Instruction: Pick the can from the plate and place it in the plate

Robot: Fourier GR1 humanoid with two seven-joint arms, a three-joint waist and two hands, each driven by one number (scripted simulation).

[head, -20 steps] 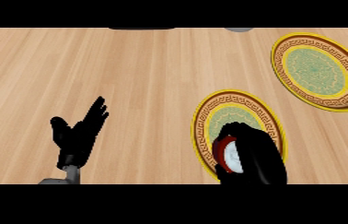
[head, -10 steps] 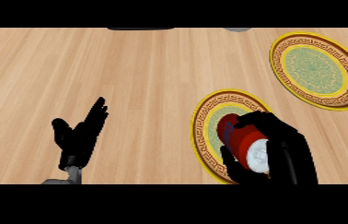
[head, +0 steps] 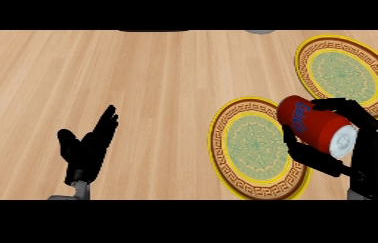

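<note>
Lower left of frame: left hand point(head: 87, 149) rests open, fingers straight and holding nothing. Lower right: right hand point(head: 347, 154), fingers curled round the red can point(head: 314, 128) (tilted, pale end toward lower right), over the near plate's point(head: 255, 148) right rim. Upper right: second plate point(head: 341, 72) lies on the wooden tabletop point(head: 148, 82).

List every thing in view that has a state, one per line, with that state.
can: held by the right hand, lying tilted on its side over the near plate's right rim.
right hand: shut on the can.
left hand: open, fingers up, resting at lower left.
near plate: flat on the counter, nothing standing on it.
far plate: flat on the counter at upper right, nothing on it.
</note>
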